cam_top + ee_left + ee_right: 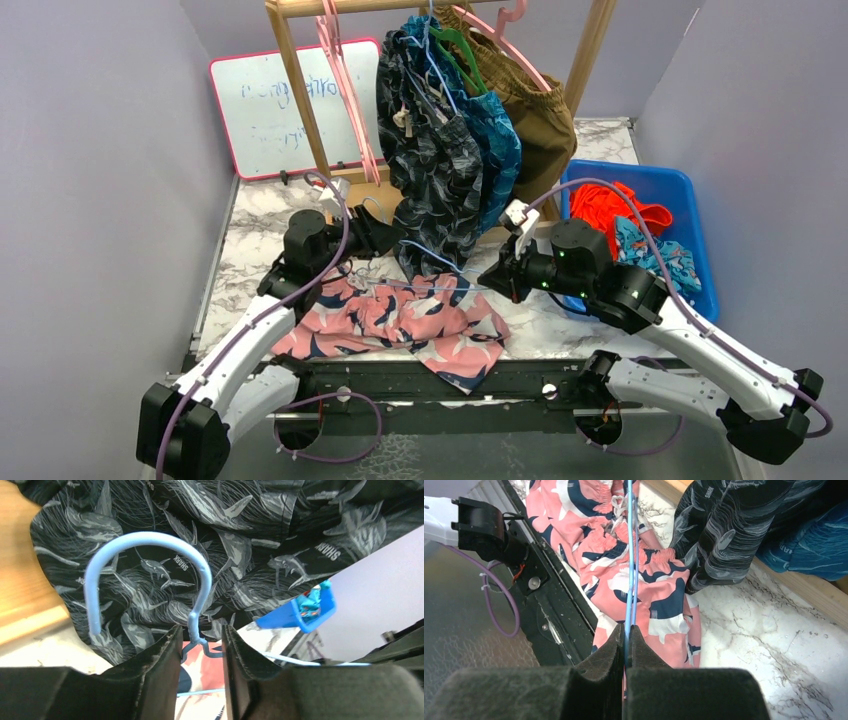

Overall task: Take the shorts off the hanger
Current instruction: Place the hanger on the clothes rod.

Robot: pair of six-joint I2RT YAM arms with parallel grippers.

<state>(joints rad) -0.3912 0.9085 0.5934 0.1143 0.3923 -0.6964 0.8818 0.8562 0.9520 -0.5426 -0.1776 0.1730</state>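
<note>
The pink-and-navy leaf-print shorts (400, 320) lie crumpled on the marble table, also in the right wrist view (659, 580). A light blue wire hanger (440, 286) lies over them. My right gripper (490, 277) is shut on the hanger's wire (630, 555). My left gripper (385, 235) is partly open, its fingers (165, 650) straddling the hanger's neck below the hook (150, 537). Black shark-print shorts (430, 150), teal-blue shorts (500, 150) and brown shorts (535, 110) hang on the rack.
A wooden rack (290, 80) with pink hangers (345, 80) stands at the back, a whiteboard (270, 100) behind it. A blue bin (690, 200) at the right holds orange shorts (615, 210) and blue print shorts (655, 255).
</note>
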